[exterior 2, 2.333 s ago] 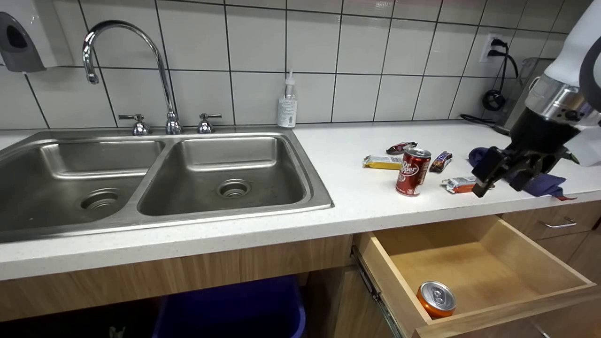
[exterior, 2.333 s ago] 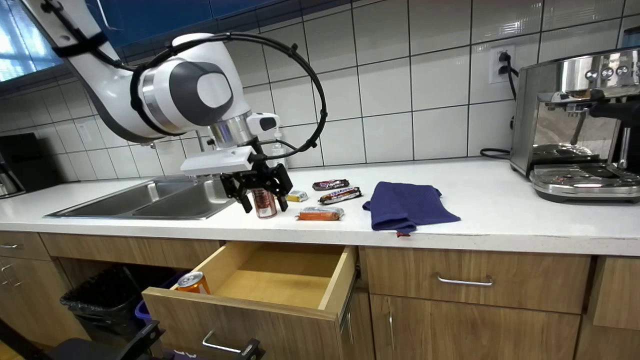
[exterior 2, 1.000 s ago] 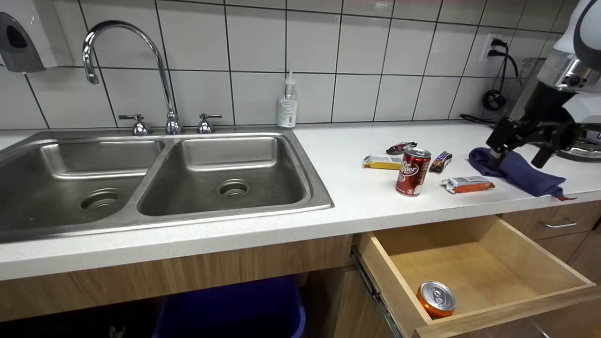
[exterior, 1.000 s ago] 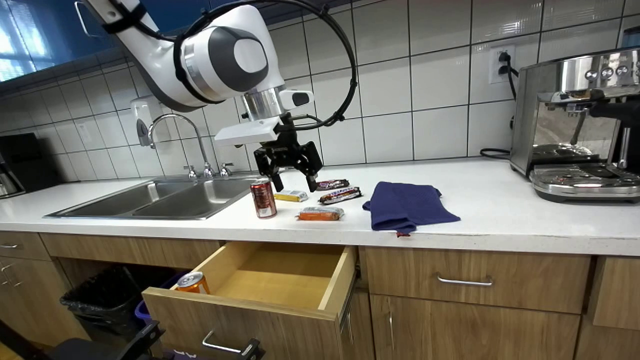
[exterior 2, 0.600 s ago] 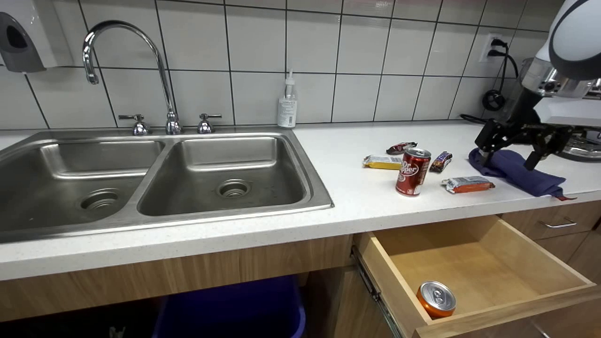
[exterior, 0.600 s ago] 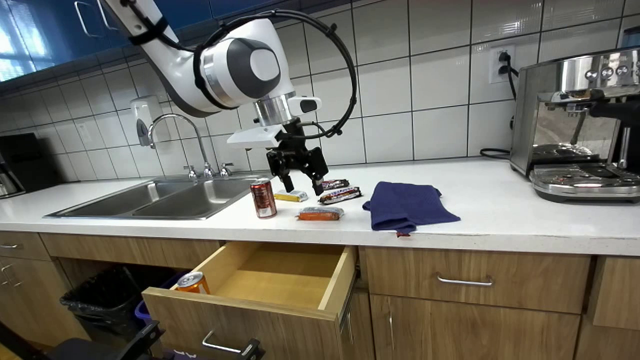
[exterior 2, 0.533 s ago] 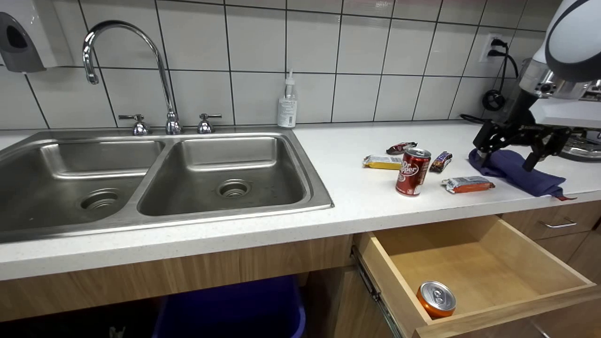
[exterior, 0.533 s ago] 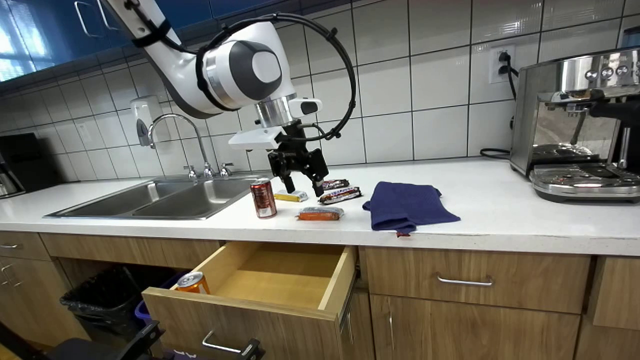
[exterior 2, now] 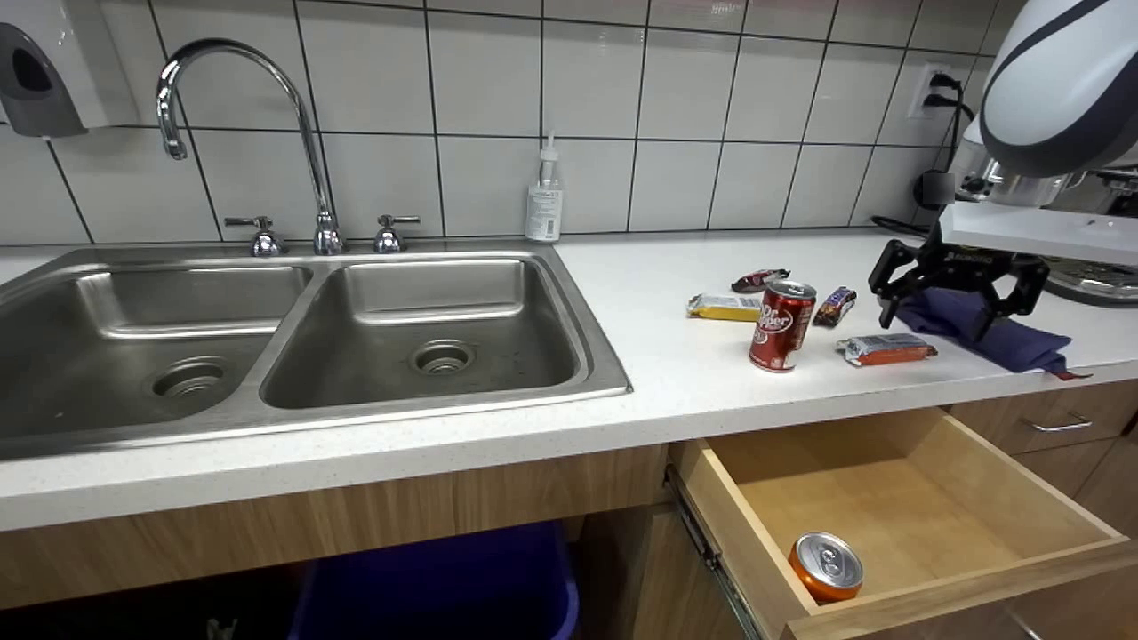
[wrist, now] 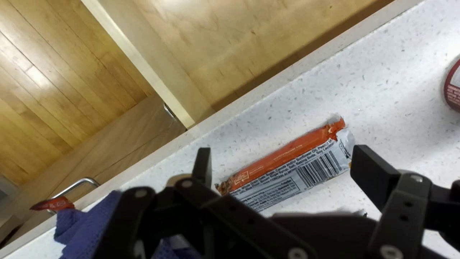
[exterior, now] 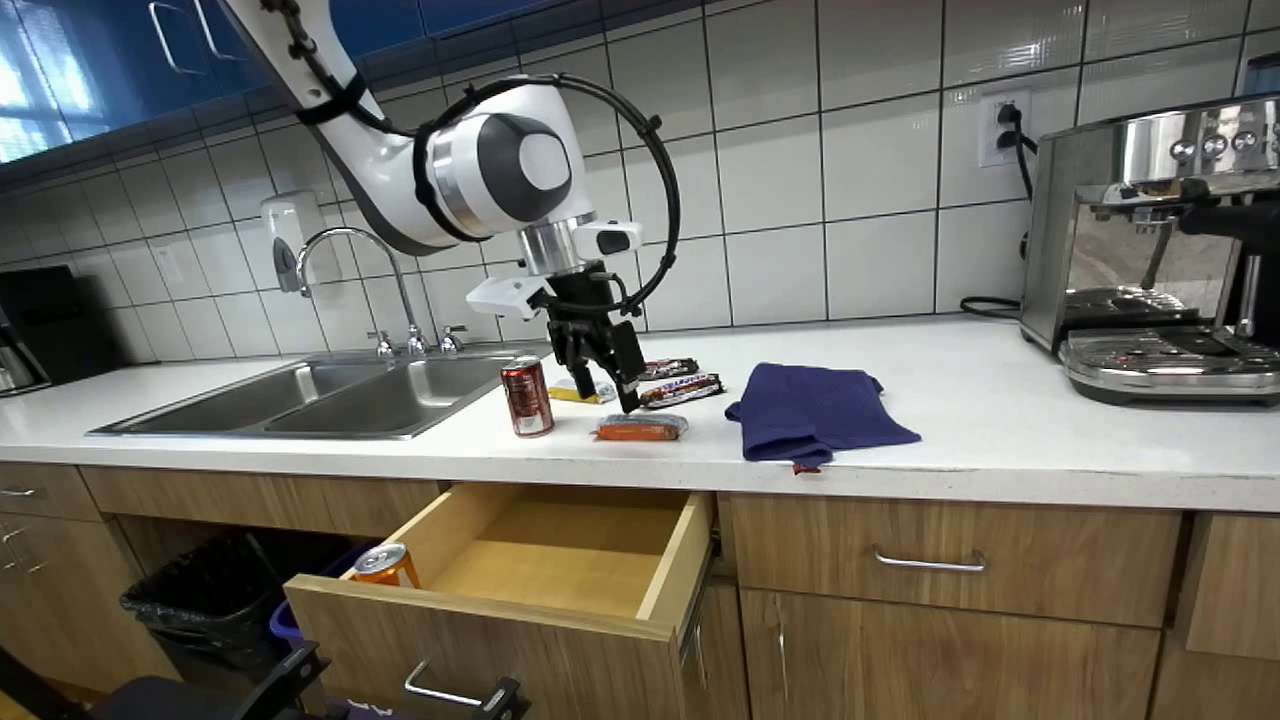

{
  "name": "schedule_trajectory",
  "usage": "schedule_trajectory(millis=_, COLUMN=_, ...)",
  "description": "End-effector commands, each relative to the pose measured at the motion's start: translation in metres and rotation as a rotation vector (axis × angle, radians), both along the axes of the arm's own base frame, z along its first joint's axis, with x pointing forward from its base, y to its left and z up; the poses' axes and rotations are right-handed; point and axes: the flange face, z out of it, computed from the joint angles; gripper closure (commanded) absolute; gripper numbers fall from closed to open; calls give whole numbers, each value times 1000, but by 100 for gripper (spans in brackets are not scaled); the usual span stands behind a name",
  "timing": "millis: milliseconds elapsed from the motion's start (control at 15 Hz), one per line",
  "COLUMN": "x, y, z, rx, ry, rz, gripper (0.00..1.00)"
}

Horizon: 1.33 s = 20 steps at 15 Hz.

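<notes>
Orange-and-silver wrapped bar [wrist: 287, 165]: flat on the white speckled tabletop [wrist: 391, 126], at the centre of my wrist view.
My black two-fingered tool [exterior 2: 933, 324]: I hold my fingers spread wide apart above the tabletop; in the wrist view they flank the bar's two ends.
Dark red metal can [exterior 2: 781, 329]: upright, right of centre in an exterior view.
Yellow-wrapped bar [exterior 2: 723, 308]: just left of that can in the frame.
Navy blue cloth [exterior: 820, 410]: right of centre in an exterior view.
Pulled-out wooden drawer [exterior 2: 898, 489]: lower right of an exterior view, containing an orange metal can [exterior 2: 827, 569].
</notes>
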Motion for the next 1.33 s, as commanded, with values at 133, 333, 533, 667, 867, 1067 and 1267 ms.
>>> schedule_trajectory(millis=133, x=19, y=1, z=-7, rx=18, ry=46, rz=-150, gripper=0)
schedule_trajectory(millis=333, x=25, y=0, z=-12, rx=34, ry=52, rz=-199, gripper=0)
schedule_trajectory(millis=533, x=32, y=-4, z=-16, rx=48, ry=50, rz=-237, gripper=0)
schedule_trajectory(millis=667, x=37, y=-8, z=-18, rx=57, ry=50, rz=-260, gripper=0)
schedule_trajectory(millis=867, x=43, y=-14, z=-21, rx=64, ry=56, rz=-287, gripper=0)
schedule_trajectory(millis=1067, x=48, y=-17, z=-25, rx=71, ry=61, rz=-305, gripper=0)
schedule_trajectory(millis=1267, x=53, y=-19, z=-28, rx=77, ry=65, rz=-317, gripper=0)
